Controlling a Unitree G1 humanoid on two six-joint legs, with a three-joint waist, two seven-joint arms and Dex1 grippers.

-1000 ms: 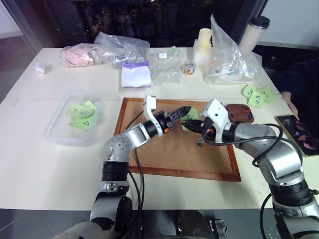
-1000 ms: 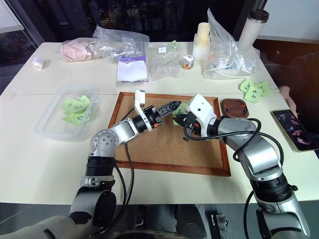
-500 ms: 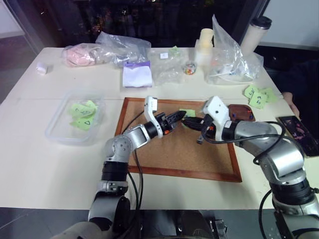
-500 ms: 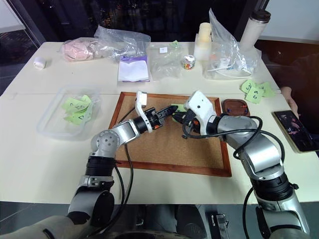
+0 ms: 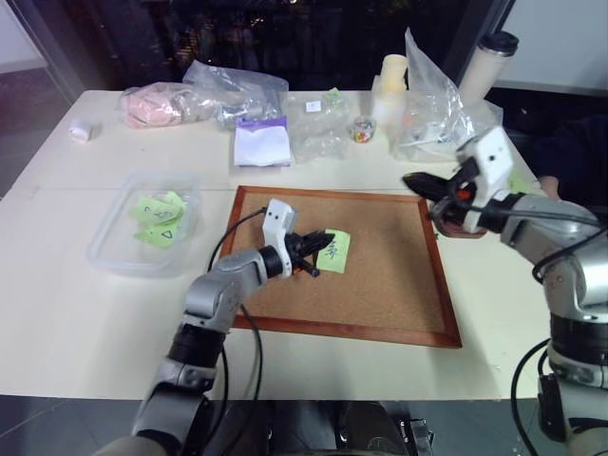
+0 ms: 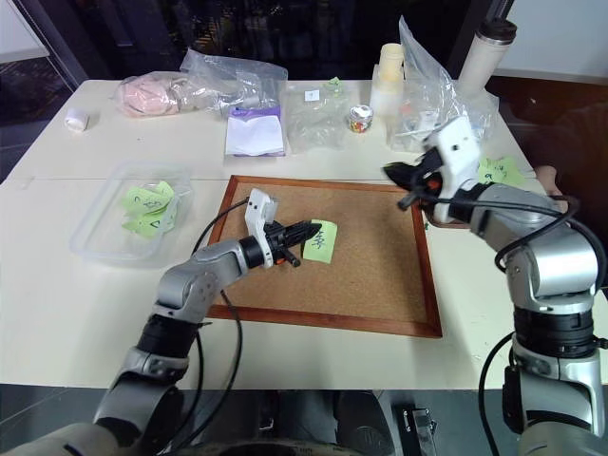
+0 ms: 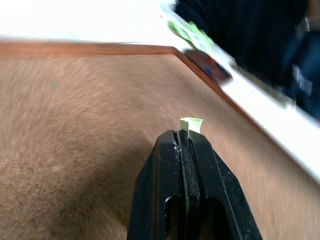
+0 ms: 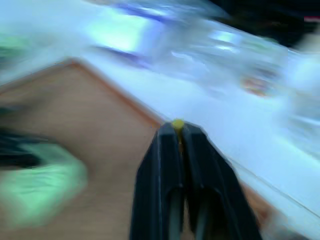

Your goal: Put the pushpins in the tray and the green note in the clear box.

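Observation:
The green note (image 5: 333,249), with dark strokes on it, hangs over the cork board (image 5: 389,294) with my left gripper (image 5: 318,249) shut on its edge. In the left wrist view a corner of the note (image 7: 191,123) sticks out past the closed fingertips. Raised over the board's far right corner, my right gripper (image 5: 410,179) is shut on a yellow pushpin (image 8: 177,123). The dark wooden tray (image 7: 209,70) lies just off the board's right edge, mostly hidden behind my right arm. The clear box (image 5: 104,252) sits at the left with several green notes inside.
Clear plastic bags (image 5: 313,128), a white paper pad (image 5: 258,144), a pink bundle (image 5: 152,103) and a tall cup (image 5: 489,57) crowd the table's far side. More green notes (image 6: 499,171) lie at the right edge.
My left gripper shut on the green note, rolled and drew it left across the board. My right gripper swung right and up, away from the note, to the board's far right corner.

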